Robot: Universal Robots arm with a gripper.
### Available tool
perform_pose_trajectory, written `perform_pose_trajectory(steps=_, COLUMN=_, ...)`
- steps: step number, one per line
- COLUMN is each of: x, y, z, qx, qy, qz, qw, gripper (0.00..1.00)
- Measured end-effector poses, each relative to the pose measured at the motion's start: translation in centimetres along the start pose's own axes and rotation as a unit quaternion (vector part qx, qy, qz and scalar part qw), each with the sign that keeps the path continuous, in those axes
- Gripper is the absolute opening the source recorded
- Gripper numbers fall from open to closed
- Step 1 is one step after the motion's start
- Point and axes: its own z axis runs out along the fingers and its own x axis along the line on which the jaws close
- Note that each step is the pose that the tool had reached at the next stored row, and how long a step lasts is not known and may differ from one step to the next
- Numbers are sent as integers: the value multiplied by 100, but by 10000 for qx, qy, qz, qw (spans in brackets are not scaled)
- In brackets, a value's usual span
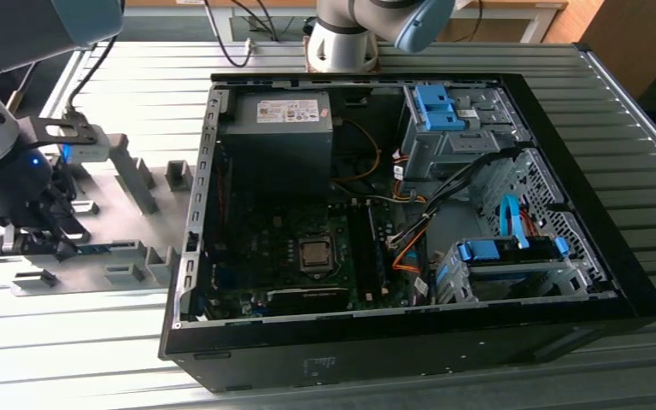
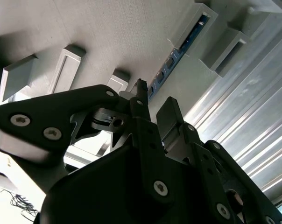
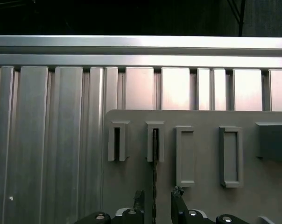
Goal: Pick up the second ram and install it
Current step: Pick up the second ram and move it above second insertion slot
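Blue-green second ram [image 2: 176, 56] stands edgewise between parted fingers [image 2: 171, 114] of the gripper [image 2: 154, 94].

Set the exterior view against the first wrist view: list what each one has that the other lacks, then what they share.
Exterior view: the open computer case with its motherboard and power supply. First wrist view: the second ram seen edge-on, running from a slotted holder block down between the fingers of the open gripper, with a gap on either side. Shared: the gray fixture plate, its holder blocks, the ram, the gripper and the ridged metal table.
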Motion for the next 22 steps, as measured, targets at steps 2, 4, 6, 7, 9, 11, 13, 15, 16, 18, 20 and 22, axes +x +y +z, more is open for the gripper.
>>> perform_pose_trajectory(steps=2, x=1, y=-1, z=23, qx=1, qy=0, qz=0, qw=10000, gripper=36)
perform_pose_trajectory(steps=4, x=2, y=-1, z=41, qx=2, qy=0, qz=0, qw=10000, gripper=36)
perform_pose_trajectory(steps=6, x=3, y=-1, z=54, qx=8, qy=1, qz=0, qw=10000, gripper=36)
perform_pose_trajectory(steps=7, x=4, y=-2, z=60, qx=16, qy=1, qz=-1, qw=10000, gripper=36)
perform_pose_trajectory(steps=9, x=4, y=-2, z=71, qx=36, qy=1, qz=-1, qw=10000, gripper=36)
perform_pose_trajectory(steps=11, x=4, y=-1, z=81, qx=46, qy=1, qz=-1, qw=10000, gripper=36)
perform_pose_trajectory(steps=13, x=4, y=-2, z=95, qx=50, qy=1, qz=-1, qw=10000, gripper=36)
perform_pose_trajectory(steps=15, x=5, y=0, z=109, qx=53, qy=2, qz=-1, qw=10000, gripper=36)
perform_pose_trajectory(steps=16, x=5, y=4, z=115, qx=54, qy=1, qz=-1, qw=10000, gripper=36)
perform_pose_trajectory(steps=18, x=5, y=14, z=124, qx=56, qy=1, qz=-1, qw=10000, gripper=36)
perform_pose_trajectory(steps=20, x=5, y=18, z=127, qx=56, qy=1, qz=-1, qw=10000, gripper=36)
perform_pose_trajectory(steps=22, x=5, y=27, z=130, qx=58, qy=2, qz=-1, qw=10000, gripper=36)
